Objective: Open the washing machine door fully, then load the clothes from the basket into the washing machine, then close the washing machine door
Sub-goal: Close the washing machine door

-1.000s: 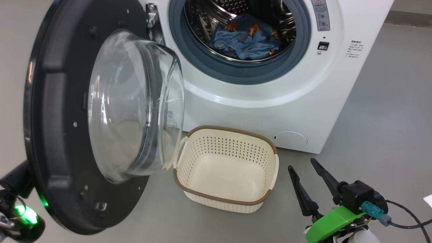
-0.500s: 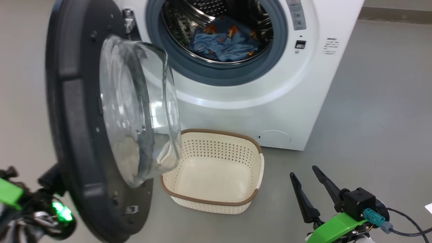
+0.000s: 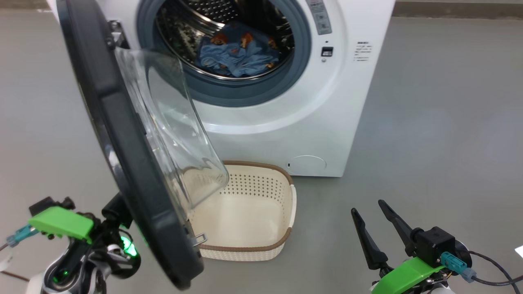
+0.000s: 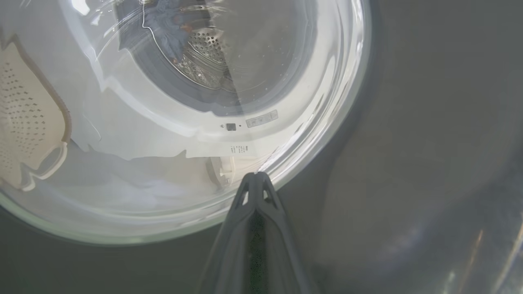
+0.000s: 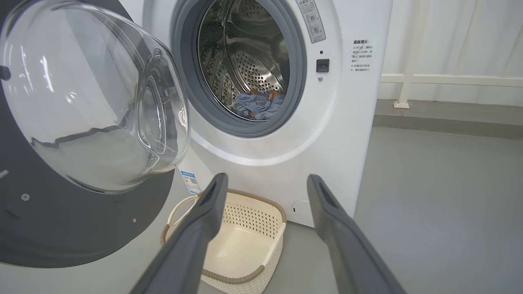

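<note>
1. Your left gripper point(image 4: 255, 192) has its two fingers pressed together into one point. It holds nothing. The tip sits on the outer side of the washing machine door point(image 3: 122, 155), right by the edge of the glass bowl point(image 3: 171, 134). I think it is shaped like that to push the door, not to grab it.
2. Your right gripper point(image 3: 367, 206) is spread wide and holds nothing. It hangs low over the floor point(image 3: 429, 143), well apart from the door, so it is out of the door's way.
3. The door stands about half open, with its thin edge toward you. Its glass bowl hangs over the left part of the basket point(image 3: 245, 220).
4. The basket sits on the floor just in front of the washing machine point(image 3: 286, 134). Nothing is in it.
5. The clothes point(image 3: 237, 57) lie in the drum point(image 3: 179, 41), behind the grey ring point(image 3: 245, 92). None hang over the ring, so I think the door can shut.
6. The tight spot is the door's bottom edge passing over the basket. I cannot tell how much room is there. The floor on the right is wide open.
</note>
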### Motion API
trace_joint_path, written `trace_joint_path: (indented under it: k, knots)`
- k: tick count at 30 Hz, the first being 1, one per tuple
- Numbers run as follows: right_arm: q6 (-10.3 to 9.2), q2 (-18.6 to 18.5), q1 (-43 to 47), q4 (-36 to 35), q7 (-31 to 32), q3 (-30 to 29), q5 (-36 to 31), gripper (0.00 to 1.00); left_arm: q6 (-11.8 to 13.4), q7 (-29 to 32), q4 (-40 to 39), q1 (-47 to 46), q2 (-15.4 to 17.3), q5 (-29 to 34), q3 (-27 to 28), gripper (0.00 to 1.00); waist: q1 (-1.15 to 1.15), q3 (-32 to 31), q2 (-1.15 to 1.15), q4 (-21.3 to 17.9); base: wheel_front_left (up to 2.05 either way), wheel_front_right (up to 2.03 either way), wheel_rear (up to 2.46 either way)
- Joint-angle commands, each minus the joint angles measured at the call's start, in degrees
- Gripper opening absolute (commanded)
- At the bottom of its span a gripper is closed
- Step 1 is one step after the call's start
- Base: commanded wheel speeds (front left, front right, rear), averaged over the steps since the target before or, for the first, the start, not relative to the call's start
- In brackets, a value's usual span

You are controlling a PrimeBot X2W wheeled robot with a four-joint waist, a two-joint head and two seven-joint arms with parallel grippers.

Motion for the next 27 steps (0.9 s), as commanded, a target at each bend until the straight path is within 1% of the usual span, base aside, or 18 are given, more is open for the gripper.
trace_joint_path:
  k: [1, 8, 13, 20, 27]
  knots:
    - [0.09, -0.20, -0.40, -1.46, -0.28, 1.49, 0.37, 1.00, -1.11, -0.05, -0.80, -3.72, 0.56, -1.34, -0.35, 0.00, 0.00, -0.06, 0.00, -1.08, 0.00, 0.00, 0.00]
    - [0.09, -0.51, -0.24, -1.36, -0.28, 1.62, 0.26, 1.00, -3.59, -5.14, 5.08, -9.75, 0.56, -3.63, -6.13, 0.00, 0.00, 0.04, 0.00, -2.49, 0.00, 0.00, 0.00]
    - [0.09, -0.37, -0.39, -1.39, -0.28, 2.25, -0.02, 1.00, -5.06, -9.03, 9.39, -14.17, 0.56, -4.12, -10.12, 0.00, 0.00, 0.39, 0.00, -3.46, 0.00, 0.00, 0.00]
    - [0.09, -0.51, -1.14, -1.05, -0.28, 2.95, 0.04, 1.00, -6.22, -12.92, 14.80, -18.82, 0.56, -4.82, -13.02, 0.00, 0.00, 0.53, 0.00, -5.28, 0.00, 0.00, 0.00]
    - [0.09, -0.72, -1.15, -0.84, -0.28, 3.54, 0.20, 1.00, -6.54, -17.05, 19.99, -23.06, 0.56, -5.75, -14.92, 0.00, 0.00, 0.07, 0.00, -8.22, 0.00, 0.00, 0.00]
